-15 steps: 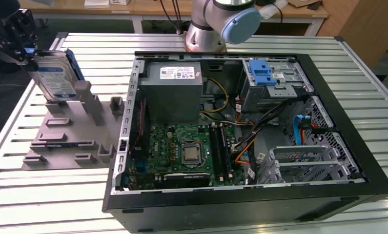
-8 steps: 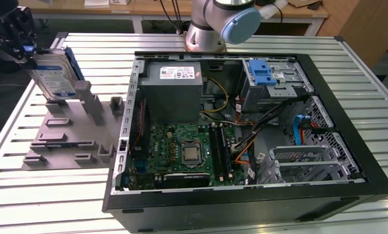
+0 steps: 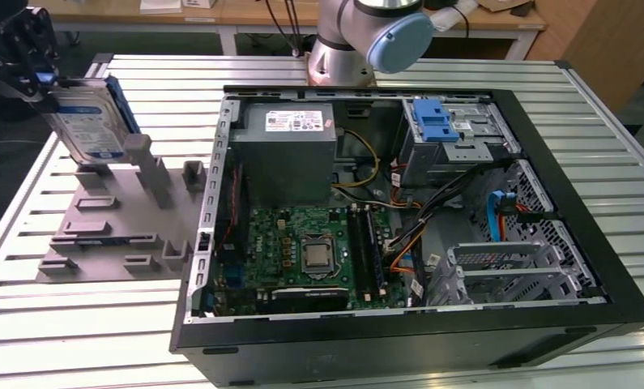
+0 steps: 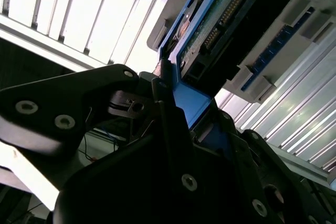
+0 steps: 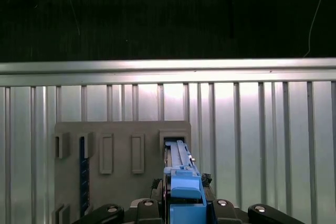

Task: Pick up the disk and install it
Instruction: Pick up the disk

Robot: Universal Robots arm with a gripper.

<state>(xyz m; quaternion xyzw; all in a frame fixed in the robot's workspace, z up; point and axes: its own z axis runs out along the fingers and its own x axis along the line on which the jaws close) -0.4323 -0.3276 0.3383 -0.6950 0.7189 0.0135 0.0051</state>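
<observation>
The disk (image 3: pixel 91 123), a silver drive with a white-and-blue label in a blue caddy, stands on edge at the exterior view's far left, over the grey holder plate (image 3: pixel 105 231). My gripper (image 3: pixel 49 81) is shut on its upper end. The disk's lower edge is at a slot of the plate; I cannot tell whether it still touches. In the first wrist view the disk (image 5: pixel 180 174) shows edge-on between the fingers (image 5: pixel 149 203), above the plate (image 5: pixel 121 129). The second wrist view shows the disk's circuit-board side (image 4: pixel 220 22) and its blue frame.
The open black computer case (image 3: pixel 581 308) lies on the slatted metal table (image 3: pixel 581 105), to the exterior view's right of the plate. Inside are a grey power-supply box (image 3: pixel 289 154), a green motherboard (image 3: pixel 311 251), loose cables, and a silver drive cage with a blue latch (image 3: pixel 438 121).
</observation>
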